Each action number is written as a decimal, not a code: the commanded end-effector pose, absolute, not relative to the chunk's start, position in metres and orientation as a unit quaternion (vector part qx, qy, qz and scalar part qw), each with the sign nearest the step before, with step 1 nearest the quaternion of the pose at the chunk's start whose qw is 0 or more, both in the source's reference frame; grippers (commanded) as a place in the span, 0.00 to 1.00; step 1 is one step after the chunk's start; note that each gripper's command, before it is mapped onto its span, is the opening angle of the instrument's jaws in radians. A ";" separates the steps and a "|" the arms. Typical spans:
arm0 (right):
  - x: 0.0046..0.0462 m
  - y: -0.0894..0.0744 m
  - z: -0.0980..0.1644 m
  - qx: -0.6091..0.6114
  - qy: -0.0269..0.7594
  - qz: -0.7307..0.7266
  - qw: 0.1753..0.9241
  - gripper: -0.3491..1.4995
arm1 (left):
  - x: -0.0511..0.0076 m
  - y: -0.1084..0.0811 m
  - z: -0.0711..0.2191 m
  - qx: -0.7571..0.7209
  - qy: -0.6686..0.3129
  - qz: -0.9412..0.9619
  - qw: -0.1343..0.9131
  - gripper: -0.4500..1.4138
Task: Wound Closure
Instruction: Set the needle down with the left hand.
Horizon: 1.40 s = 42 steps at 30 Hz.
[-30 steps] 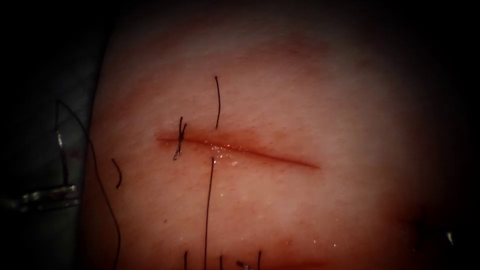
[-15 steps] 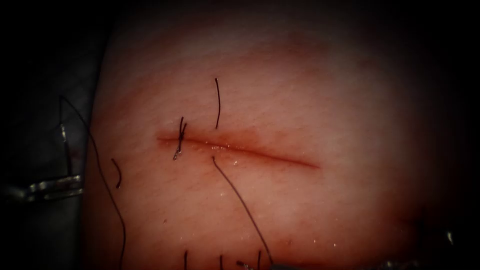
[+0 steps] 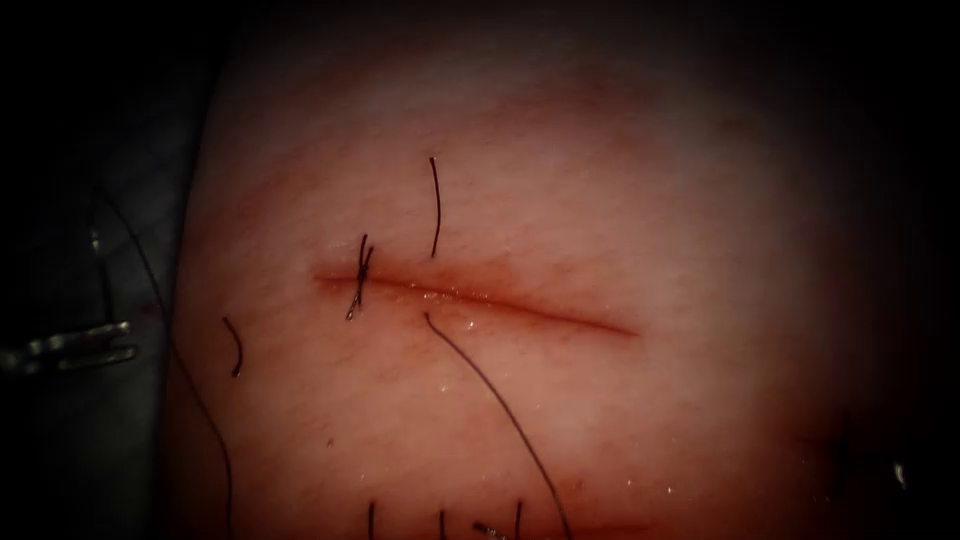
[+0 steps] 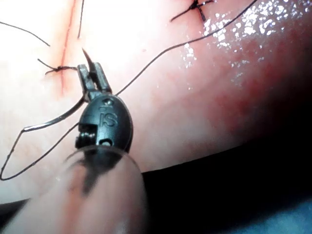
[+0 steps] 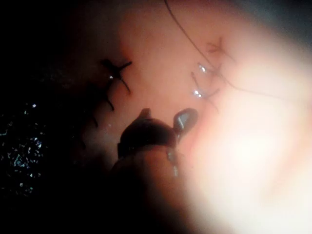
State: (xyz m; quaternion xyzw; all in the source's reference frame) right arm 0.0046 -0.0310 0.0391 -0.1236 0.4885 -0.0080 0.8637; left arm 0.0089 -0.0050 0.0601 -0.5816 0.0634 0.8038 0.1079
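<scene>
The left tool (image 4: 93, 73), hovering well left of the cut (image 3: 480, 300), is clamping the stiff, slick needle (image 4: 84, 54) near its point, clear of the tissue (image 3: 650, 200) and probably steadier if gripped mid-curve, while the right tool (image 5: 163, 117) is gaping empty near the limp thread (image 3: 490, 390).

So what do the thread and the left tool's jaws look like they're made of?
Thread: thin dark strand, matte, probably synthetic or silk. Left tool: grey steel-like metal, glinting; it seems to hold the needle near its point, outside the tissue. Right tool holds nothing.
</scene>
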 end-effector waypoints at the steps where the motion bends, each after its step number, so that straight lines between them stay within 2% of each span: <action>1: 0.0042 -0.030 0.040 -0.128 0.480 -0.002 0.868 0.99 | 0.0082 -0.005 0.061 -0.582 0.063 0.804 0.108 0.00; 6: 0.0053 -0.025 0.044 -0.150 0.459 0.072 0.873 0.98 | 0.0077 -0.004 0.062 -0.584 0.072 0.799 0.120 0.00; 13: 0.0092 -0.022 0.049 -0.100 0.448 0.245 0.854 0.94 | 0.0065 -0.001 0.066 -0.570 0.082 0.806 0.138 0.00; 19: 0.0111 -0.021 0.051 -0.104 0.447 0.269 0.847 0.93 | 0.0058 0.004 0.070 -0.550 0.093 0.814 0.165 0.00; 27: 0.0114 -0.020 0.051 -0.103 0.449 0.284 0.841 0.93 | 0.0048 0.010 0.074 -0.538 0.103 0.816 0.185 0.00; 32: 0.0114 -0.020 0.051 -0.102 0.451 0.290 0.838 0.90 | 0.0028 0.012 0.077 -0.530 0.110 0.818 0.192 0.00; 42: 0.0118 -0.020 0.052 -0.105 0.449 0.292 0.838 0.91 | -0.0015 0.015 0.083 -0.515 0.083 0.834 0.179 0.00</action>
